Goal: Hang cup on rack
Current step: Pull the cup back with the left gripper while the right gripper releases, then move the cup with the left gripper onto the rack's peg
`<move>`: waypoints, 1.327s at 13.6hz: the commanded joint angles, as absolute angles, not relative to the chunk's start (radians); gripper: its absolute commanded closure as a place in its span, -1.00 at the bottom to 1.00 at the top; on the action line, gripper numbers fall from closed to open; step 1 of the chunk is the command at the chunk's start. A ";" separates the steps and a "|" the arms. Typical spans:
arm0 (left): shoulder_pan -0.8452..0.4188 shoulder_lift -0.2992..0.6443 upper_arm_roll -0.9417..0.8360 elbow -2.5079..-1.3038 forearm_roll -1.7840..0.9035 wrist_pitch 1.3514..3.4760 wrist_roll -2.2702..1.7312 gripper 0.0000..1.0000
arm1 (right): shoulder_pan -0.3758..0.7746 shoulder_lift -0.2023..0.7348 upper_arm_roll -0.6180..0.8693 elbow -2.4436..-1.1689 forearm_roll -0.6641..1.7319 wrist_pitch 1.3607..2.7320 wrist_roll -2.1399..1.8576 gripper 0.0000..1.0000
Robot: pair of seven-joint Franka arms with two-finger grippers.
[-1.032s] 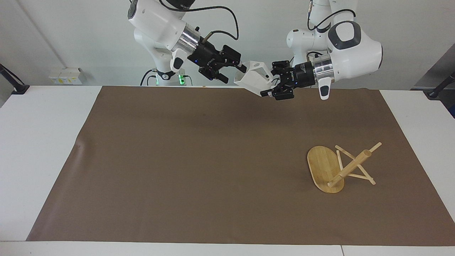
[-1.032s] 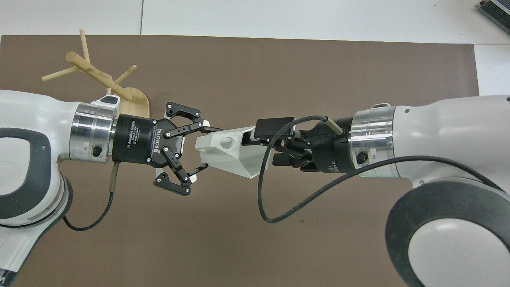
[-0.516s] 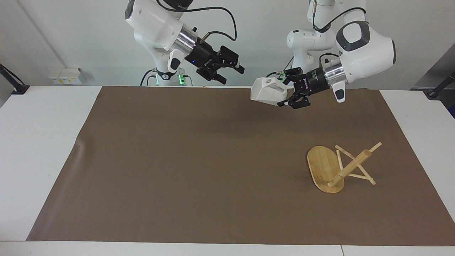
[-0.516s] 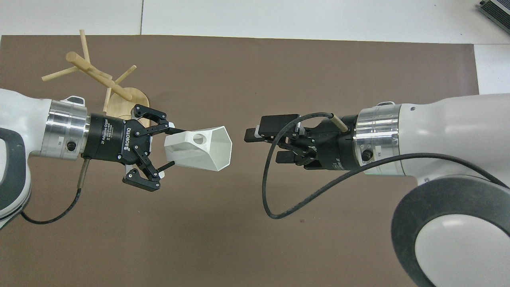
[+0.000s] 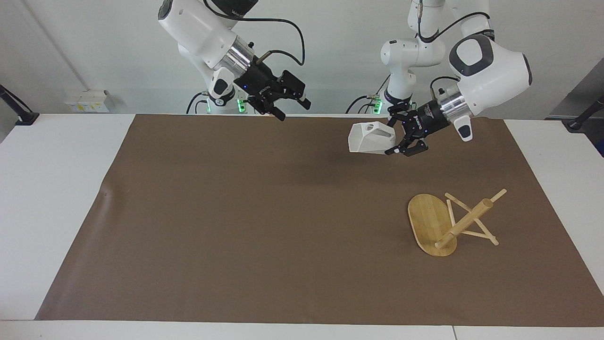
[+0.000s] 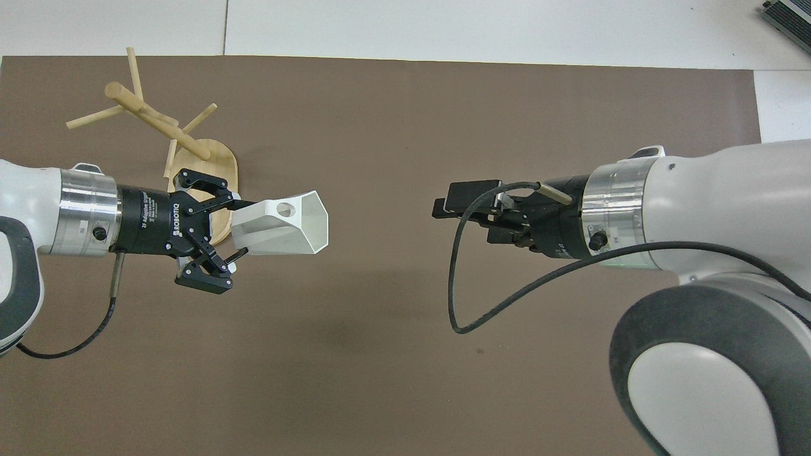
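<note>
The white faceted cup [image 5: 370,138] hangs in the air on its side, mouth toward the right arm's end, its pierced handle on top. My left gripper [image 5: 398,141] is shut on the cup's bottom end; it also shows in the overhead view [image 6: 239,229] holding the cup [image 6: 285,218]. It is over the mat, closer to the robots than the rack. The bamboo rack [image 5: 427,219] sits toward the left arm's end and stands upright on its base, post and pegs up in the air; its post shows in the overhead view [image 6: 146,111]. My right gripper [image 5: 291,103] is open and empty, raised near its own base.
A brown mat [image 5: 245,226] covers most of the white table [image 5: 52,198]. In the overhead view my left gripper covers part of the rack's oval base [image 6: 218,161]. The right arm's black cable [image 6: 456,297] loops below its wrist.
The right gripper has let go of the cup and drawn back toward its base. The left gripper has carried the cup toward the rack's end of the table and lowered it.
</note>
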State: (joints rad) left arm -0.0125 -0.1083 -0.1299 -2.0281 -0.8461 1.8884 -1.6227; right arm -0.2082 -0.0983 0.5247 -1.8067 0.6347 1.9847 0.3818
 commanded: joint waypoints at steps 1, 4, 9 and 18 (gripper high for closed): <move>0.003 -0.156 -0.138 -2.085 -0.825 1.927 -1.715 1.00 | -0.222 -0.106 0.529 -1.809 0.516 1.982 0.275 -1.00; -0.002 -0.173 -0.140 -2.140 -0.821 2.038 -1.810 1.00 | -0.259 -0.106 0.519 -1.810 0.474 1.980 0.110 -1.00; -0.002 -0.190 -0.141 -2.204 -0.821 2.186 -1.946 1.00 | -0.321 -0.106 0.505 -1.809 0.395 1.941 -0.127 -1.00; -0.015 -0.109 -0.147 -2.232 -0.822 2.514 -2.032 1.00 | -0.321 -0.107 0.413 -1.792 0.235 1.852 -0.370 -1.00</move>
State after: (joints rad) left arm -0.0071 -0.1260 -0.1445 -2.2227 -0.8354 2.4639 -2.0033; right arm -0.3091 -0.0988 0.4106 -1.8015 0.2727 1.8769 -0.3415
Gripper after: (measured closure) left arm 0.273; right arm 0.000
